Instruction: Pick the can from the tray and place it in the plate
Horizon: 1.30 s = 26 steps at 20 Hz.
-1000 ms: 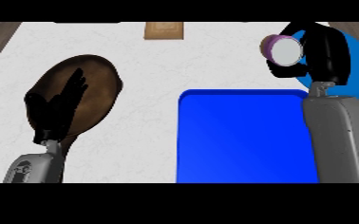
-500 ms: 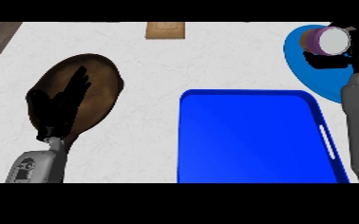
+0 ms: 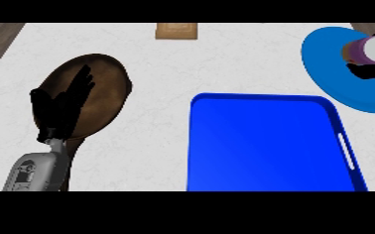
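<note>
Start at the right edge of the head view: a scrap of black, the right hand [image 3: 359, 71], shows just below the can [image 3: 364, 49]. So little of it is visible that you cannot tell whether it grips the can or has let go. Only that dark patch touches or overlaps the can's lower side; the forearm lies outside the picture.

The can itself sits over the blue plate [image 3: 330, 69], toward the plate's far right part, cut by the picture's edge. You see a pale top with a purple side, so its long axis seems to point roughly up toward the camera, which suggests it is upright. Whether its base rests on the plate or hangs above it, you cannot judge from here.

The blue tray [image 3: 264, 144] lies below and to the left of the plate, with nothing showing in it. Whether the carry is done, this view does not settle.

Your left hand [image 3: 62, 104] rests with straight, spread fingers over the brown dish [image 3: 99, 91] at far left, well apart from the can. The right hand is plainly the nearer one. A small wooden block [image 3: 176, 30] sits at the counter's [image 3: 219, 64] far edge.
</note>
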Each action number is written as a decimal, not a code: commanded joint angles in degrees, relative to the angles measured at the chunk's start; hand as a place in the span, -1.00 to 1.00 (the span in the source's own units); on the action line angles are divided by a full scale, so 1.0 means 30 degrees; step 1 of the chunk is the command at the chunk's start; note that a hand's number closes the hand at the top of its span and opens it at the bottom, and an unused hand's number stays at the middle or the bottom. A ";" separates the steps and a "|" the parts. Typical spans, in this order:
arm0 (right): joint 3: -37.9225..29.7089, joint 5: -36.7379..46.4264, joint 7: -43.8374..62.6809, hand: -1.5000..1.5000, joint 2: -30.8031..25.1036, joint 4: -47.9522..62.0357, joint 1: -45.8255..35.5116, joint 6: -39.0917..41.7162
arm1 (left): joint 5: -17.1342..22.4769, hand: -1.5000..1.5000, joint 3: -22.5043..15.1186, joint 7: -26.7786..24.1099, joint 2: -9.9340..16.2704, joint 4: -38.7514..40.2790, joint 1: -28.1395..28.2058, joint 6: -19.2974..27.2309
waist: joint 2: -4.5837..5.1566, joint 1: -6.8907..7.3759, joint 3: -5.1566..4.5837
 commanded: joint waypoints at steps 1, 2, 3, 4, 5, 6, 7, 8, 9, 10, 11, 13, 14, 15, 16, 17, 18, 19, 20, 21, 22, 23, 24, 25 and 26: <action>-0.1185 -0.1549 -0.1115 1.00 -0.0789 0.2933 -0.0410 0.2002 | -0.0124 0.00 -0.0242 0.0451 -0.0479 -0.0110 -0.0304 0.0364 | -0.0001 -0.0030 0.0017; -0.1416 -0.1686 -0.0441 1.00 -0.0863 0.3803 -0.1063 0.2583 | -0.0431 0.00 -0.0615 -0.0381 -0.0603 0.0211 0.0275 0.0141 | 0.0099 0.0204 0.0022; -0.1671 -0.1814 -0.1447 -1.00 -0.2107 0.4562 -0.1061 0.3191 | -0.0154 0.00 -0.0167 0.0556 -0.0112 -0.0498 -0.0335 0.0170 | 0.0061 0.0182 0.0032; -0.1403 -0.1482 -0.2494 -1.00 -0.1201 0.5335 -0.0454 0.1883 | -0.0141 0.00 -0.0278 0.0191 -0.0335 -0.0750 0.0502 0.0157 | 0.0095 0.0344 0.0041; -0.1209 -0.1590 -0.3447 -1.00 -0.2410 0.5415 -0.0842 0.3758 | -0.0053 0.00 -0.0031 -0.0196 -0.0306 0.0923 -0.0494 -0.0063 | 0.0098 0.0028 0.0019; -0.1053 -0.1387 -0.3981 -1.00 -0.1980 0.5930 -0.1232 0.2802 | -0.0516 0.00 -0.0176 -0.0763 -0.0790 0.0925 -0.0292 0.0631 | 0.0079 0.0104 0.0019; -0.1435 -0.1776 -0.5231 -1.00 -0.2126 0.6225 -0.0620 0.2721 | -0.0431 0.00 -0.0369 0.0605 -0.0437 -0.0610 -0.0069 0.0464 | 0.0050 0.0195 0.0040; -0.1540 -0.1825 -0.5053 -1.00 -0.1827 0.6412 -0.1493 0.2005 | -0.0581 0.00 -0.0665 -0.0130 -0.0741 -0.0406 0.0619 0.0344 | 0.0067 0.0285 0.0034; -0.1671 -0.1935 -0.6226 -1.00 -0.2208 0.6359 -0.1128 0.1802 | -0.0060 0.00 -0.0039 0.0383 0.0045 -0.0419 0.0173 -0.0228 | 0.0075 0.0255 0.0040; -0.1692 -0.1954 -0.6616 -1.00 -0.1839 0.6170 -0.1396 0.1024 | -0.0389 0.00 -0.0490 0.0427 -0.0578 -0.0299 -0.0095 0.0237 | 0.0097 0.0260 0.0044; -0.2128 -0.2602 -0.7642 -1.00 -0.1354 0.5477 -0.1072 0.0597 | -0.0435 0.00 -0.0187 0.0856 -0.0593 -0.0156 -0.1133 0.0755 | 0.0038 -0.0006 0.0041; -0.2955 -0.3755 -0.8698 -1.00 -0.2084 0.5209 -0.2051 0.2014 | 0.0120 0.00 0.0337 0.0351 0.0376 -0.0226 -0.0322 -0.0370 | 0.0003 0.0122 0.0039; -0.3220 -0.4344 -0.9522 -1.00 -0.1836 0.4965 -0.2025 0.2616 | 0.0049 0.00 0.0316 0.0592 0.0016 0.0528 -0.0947 -0.0040 | -0.0044 -0.0217 0.0021; -0.3688 -0.5062 -1.0120 -1.00 -0.1364 0.4767 -0.2348 0.2878 | -0.0306 0.00 -0.0028 0.0005 -0.0263 0.0117 0.0109 0.0161 | -0.0098 -0.0099 0.0024; -0.3876 -0.5492 -1.0359 -1.00 -0.1848 0.4832 -0.2606 0.4160 | 0.0000 0.00 0.0354 0.0393 0.0137 -0.0112 0.0056 -0.0044 | -0.0141 -0.0129 0.0015; -0.4450 -0.6206 -1.1051 -1.00 -0.2018 0.5020 -0.2166 0.4779 | 0.0067 0.00 0.0359 0.0417 0.0293 -0.0138 0.0004 -0.0286 | -0.0139 -0.0239 0.0017; -0.4457 -0.6475 -0.9843 -1.00 -0.1408 0.4639 -0.2930 0.4743 | 0.0216 0.00 0.0231 0.0360 -0.0148 -0.0606 0.0535 -0.0152 | -0.0244 -0.0270 -0.0015; -0.4605 -0.6714 -0.8789 -1.00 -0.1224 0.5019 -0.3749 0.4800 | -0.0129 0.00 0.0484 0.0482 0.0082 0.0842 -0.0828 0.0122 | -0.0133 -0.0338 -0.0020; -0.4846 -0.7141 -0.8035 -1.00 -0.1871 0.4809 -0.3353 0.5679 | 0.0251 0.00 0.0639 -0.0309 0.0420 -0.0001 0.0647 -0.0615 | -0.0242 -0.0388 -0.0034; -0.5472 -0.7709 -0.7585 -1.00 -0.2955 0.5361 -0.3343 0.6841 | -0.0249 0.00 0.0243 0.0194 -0.0129 0.0082 -0.0029 0.0177 | -0.0210 -0.0474 -0.0022; -0.5798 -0.8197 -0.6879 -1.00 -0.2040 0.5751 -0.3315 0.6933 | 0.0013 0.00 0.0552 0.0355 0.0176 -0.0045 -0.0311 0.0003 | -0.0240 -0.0497 -0.0025; -0.5686 -0.8244 -0.6331 -1.00 -0.2521 0.5978 -0.3157 0.7834 | -0.0335 0.00 0.0102 -0.0012 -0.0266 -0.0276 0.0603 0.0188 | -0.0237 -0.0435 -0.0027; -0.5765 -0.8555 -0.5773 -1.00 -0.2758 0.6276 -0.3384 0.9193 | -0.0038 0.00 0.0442 0.0409 -0.0173 0.0153 -0.0261 0.0207 | -0.0238 -0.0560 -0.0031; -0.6070 -0.8910 -0.5932 -1.00 -0.2876 0.6814 -0.3213 0.9742 | -0.0030 0.00 0.0335 -0.0049 -0.0106 0.0104 0.0594 -0.0158 | -0.0164 -0.0333 -0.0015; -0.6138 -0.9103 -0.5399 -1.00 -0.3562 0.7091 -0.3452 1.0773 | -0.0063 0.00 0.0334 -0.0184 -0.0209 0.0396 0.0143 -0.0090 | -0.0129 -0.0356 -0.0015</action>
